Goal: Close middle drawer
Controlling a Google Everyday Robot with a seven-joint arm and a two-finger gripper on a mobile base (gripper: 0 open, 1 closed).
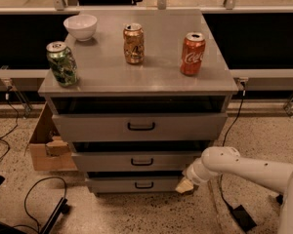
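Gripper: pale cream tip (184, 185) on a white rounded arm (244, 167) that reaches in from the right, low down by the right end of the cabinet's drawer fronts.
Jaw state: cannot tell from this view.
Contact: tip lies against or just beside the lowest drawer's right end; which of the two cannot be told.
Middle drawer: wide shallow grey metal drawer with a small black handle (136, 161), up and to the left of the jaws, its right corner just above them; front stands out from the cabinet, with a dark gap showing above it.
Top drawer: taller grey front with a black handle (140, 126), well above the jaws, also pulled out.
Lowest drawer: narrower grey front (136, 184), level with the jaws, directly to their left.
Cabinet: grey metal, flat top (156, 77), high above the jaws.
On top, all upright: green patterned can (62, 63), far left; gold can (133, 43); red cola can (192, 53), almost straight above the jaws; white bowl (80, 27), rear left.
Floor: brown cardboard box (46, 147) and black cables (34, 208), far left of the jaws.
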